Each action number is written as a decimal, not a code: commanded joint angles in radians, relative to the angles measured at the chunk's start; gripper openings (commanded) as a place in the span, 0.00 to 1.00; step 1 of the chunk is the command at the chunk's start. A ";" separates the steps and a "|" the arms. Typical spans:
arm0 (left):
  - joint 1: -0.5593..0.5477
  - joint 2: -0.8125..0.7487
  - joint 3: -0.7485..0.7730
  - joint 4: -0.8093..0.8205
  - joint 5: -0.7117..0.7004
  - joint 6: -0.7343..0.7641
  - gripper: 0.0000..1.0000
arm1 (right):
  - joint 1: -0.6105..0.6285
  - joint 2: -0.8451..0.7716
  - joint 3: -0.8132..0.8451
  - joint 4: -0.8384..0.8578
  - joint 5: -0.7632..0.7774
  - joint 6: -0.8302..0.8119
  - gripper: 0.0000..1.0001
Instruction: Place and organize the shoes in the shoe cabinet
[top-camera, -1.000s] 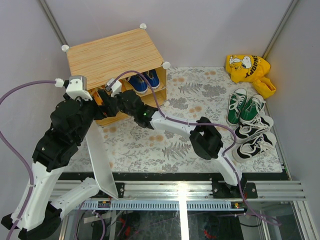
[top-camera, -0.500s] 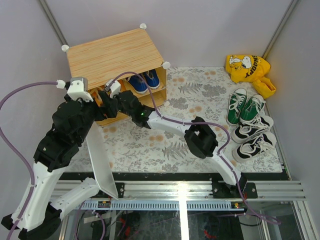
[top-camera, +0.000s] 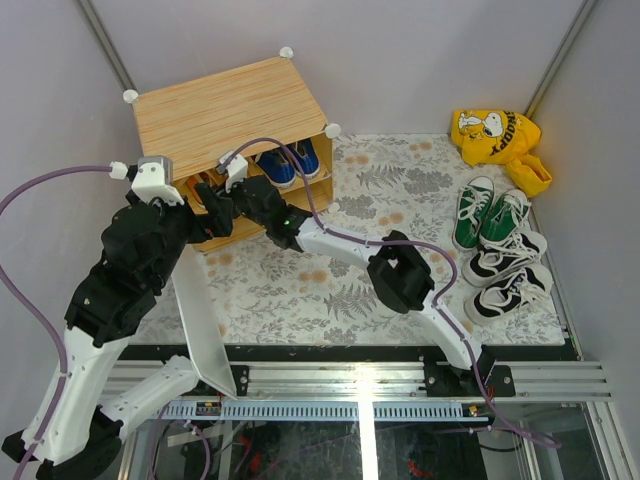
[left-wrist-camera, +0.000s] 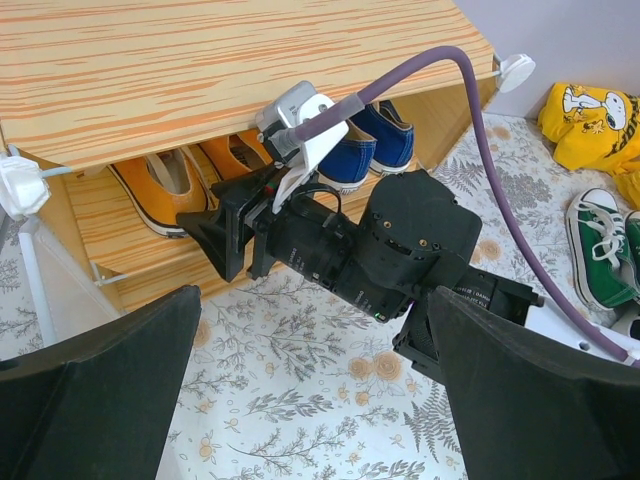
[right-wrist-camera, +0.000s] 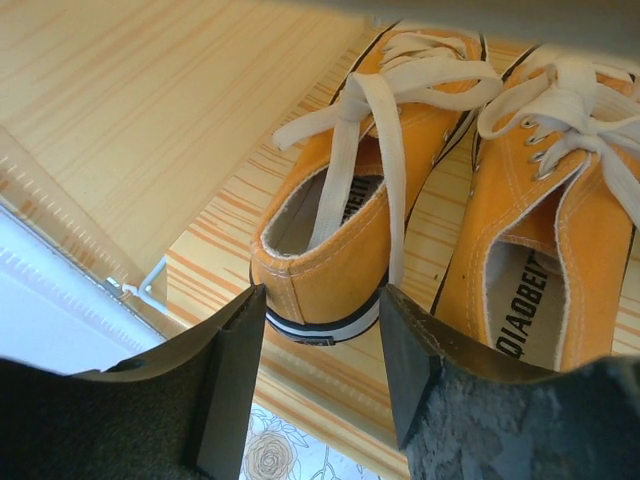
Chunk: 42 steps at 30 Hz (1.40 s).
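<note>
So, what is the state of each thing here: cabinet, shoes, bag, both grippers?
Cabinet, door open.
Orange shoes, on a cabinet shelf, heels outward.
Blue shoes, on a cabinet shelf.
Green shoes, on the table, not yet stored.
Black-and-white shoes, on the table, not yet stored.
Yellow bag, lying in the far right corner.
Left gripper, open, empty.
Right gripper, open, at the heel of one orange shoe.

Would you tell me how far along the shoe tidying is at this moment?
Done: the blue pair and orange pair sit on a shelf in the cabinet. In hand: the right claw is open at one orange heel, not visibly gripping. Left: the green pair and one black-and-white pair lie on the table.
</note>
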 joint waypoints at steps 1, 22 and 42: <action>-0.006 0.003 -0.002 0.029 -0.015 0.011 0.95 | -0.019 -0.049 -0.032 0.061 -0.061 0.015 0.58; -0.006 0.005 -0.029 0.053 0.028 0.005 0.96 | -0.132 -0.725 -0.716 -0.582 0.494 0.244 1.00; -0.006 -0.035 -0.131 0.148 0.144 -0.023 1.00 | -0.990 -1.211 -1.184 -0.855 0.354 0.594 0.99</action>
